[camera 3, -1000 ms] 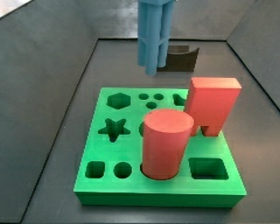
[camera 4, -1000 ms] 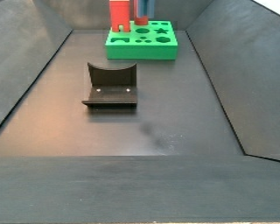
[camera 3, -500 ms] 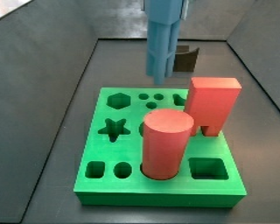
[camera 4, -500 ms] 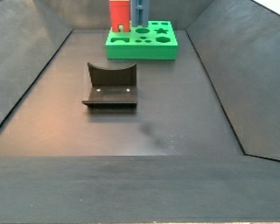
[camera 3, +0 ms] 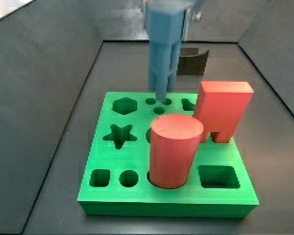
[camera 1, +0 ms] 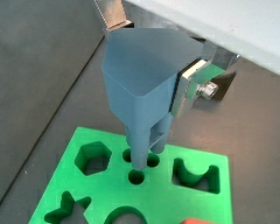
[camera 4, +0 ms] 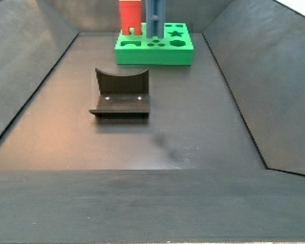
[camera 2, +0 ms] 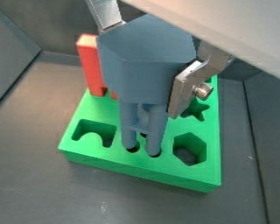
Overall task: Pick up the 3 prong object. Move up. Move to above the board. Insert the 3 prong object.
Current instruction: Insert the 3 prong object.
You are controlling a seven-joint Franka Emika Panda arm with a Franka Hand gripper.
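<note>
The 3 prong object (camera 3: 163, 50) is a tall light-blue piece, upright, held at its head by my gripper (camera 3: 171, 7), which is cut off by the frame edge. Both wrist views show the gripper (camera 1: 149, 52) (camera 2: 146, 52) shut on the hexagonal head, with silver fingers (camera 1: 192, 83) (camera 2: 187, 90) on either side. The prong legs (camera 2: 139, 131) hang just above the three small round holes (camera 3: 161, 99) at the back of the green board (camera 3: 113, 193), with their tips not yet in them. The piece also shows in a side view (camera 4: 154, 17), above the board (camera 4: 155, 57).
A red cylinder (camera 3: 175, 151) and a red rectangular block (camera 3: 223, 110) stand in the board, close beside the blue piece. The dark fixture (camera 4: 121, 92) stands mid-floor, away from the board. Grey sloping walls (camera 4: 244, 86) ring the floor.
The gripper has come down with the 3 prong object. Its prongs, earlier hanging well above the board's back edge, now hang just above the three small round holes.
</note>
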